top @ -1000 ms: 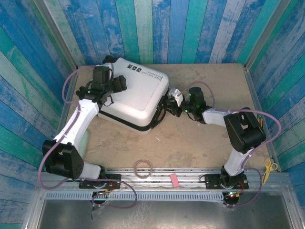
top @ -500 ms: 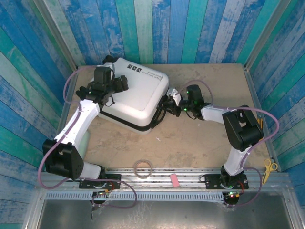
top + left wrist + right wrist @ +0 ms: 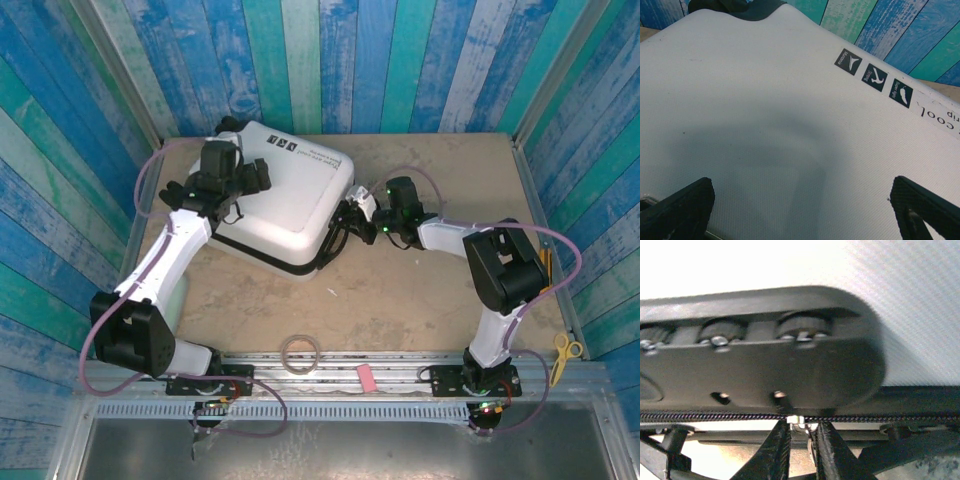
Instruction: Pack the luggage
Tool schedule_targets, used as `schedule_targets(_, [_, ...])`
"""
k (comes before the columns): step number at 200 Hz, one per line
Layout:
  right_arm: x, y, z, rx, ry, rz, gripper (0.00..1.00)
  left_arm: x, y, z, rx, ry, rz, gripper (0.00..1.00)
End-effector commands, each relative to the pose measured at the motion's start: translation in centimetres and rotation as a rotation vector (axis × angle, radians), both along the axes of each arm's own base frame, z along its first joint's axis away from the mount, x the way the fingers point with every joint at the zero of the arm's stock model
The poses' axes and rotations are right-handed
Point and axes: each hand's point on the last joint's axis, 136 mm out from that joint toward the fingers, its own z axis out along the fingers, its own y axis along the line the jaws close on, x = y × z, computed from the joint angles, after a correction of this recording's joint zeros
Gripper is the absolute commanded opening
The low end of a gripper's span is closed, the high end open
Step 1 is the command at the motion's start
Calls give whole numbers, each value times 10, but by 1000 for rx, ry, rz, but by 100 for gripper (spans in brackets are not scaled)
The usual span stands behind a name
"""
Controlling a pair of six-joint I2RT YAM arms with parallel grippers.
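Lying closed rear-left on the surface (image 3: pixel 420 290) in the top view, the luggage (image 3: pixel 290 195) has the left tool (image 3: pixel 243 180) over its lid and the right tool (image 3: pixel 350 220) at its right edge. Left wrist: tool spread wide above the shell. Right wrist: tool pinching the zipper pull (image 3: pixel 799 424).

Left arm stretched forward, left claw (image 3: pixel 800 202) spread wide, fingers (image 3: pixel 682 205) far apart. Right forearm swung leftward, right claw (image 3: pixel 801 442) pinched nearly closed at its tips.

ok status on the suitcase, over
Left gripper open over the suitcase. Right gripper shut on the zipper pull. Suitcase flat, lid down. Tape ring near edge, well apart.
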Motion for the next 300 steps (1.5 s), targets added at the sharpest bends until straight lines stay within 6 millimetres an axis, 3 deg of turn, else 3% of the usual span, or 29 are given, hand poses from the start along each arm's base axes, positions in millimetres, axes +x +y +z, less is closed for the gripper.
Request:
schedule_targets(1, [2,9,9,10,-23,11,9,-20,10,-38,52,130,26,96])
schedule_targets(34, [8,4,20,0,-10,-57,0,-23,13,-43,71,142,43,97])
schedule_targets(89, [18,-1,37,-62,-4,-136,0,-30,23,-64,100,181,100,95])
schedule_targets(135, [26,-7,36,-109,6,-183,0,-35,29,-84,120,224,132,94])
schedule_targets(190, [5,17,71,72,230,-89,0,-36,30,-93,124,249,143,94])
schedule_targets(219, [1,19,81,141,313,-71,0,-36,31,-93,125,249,144,94])
schedule_targets(253, [10,11,76,126,346,-106,0,-37,30,-91,122,244,143,94])
schedule_targets(300, [14,-2,54,-22,178,-111,0,-37,29,-93,127,249,143,94])
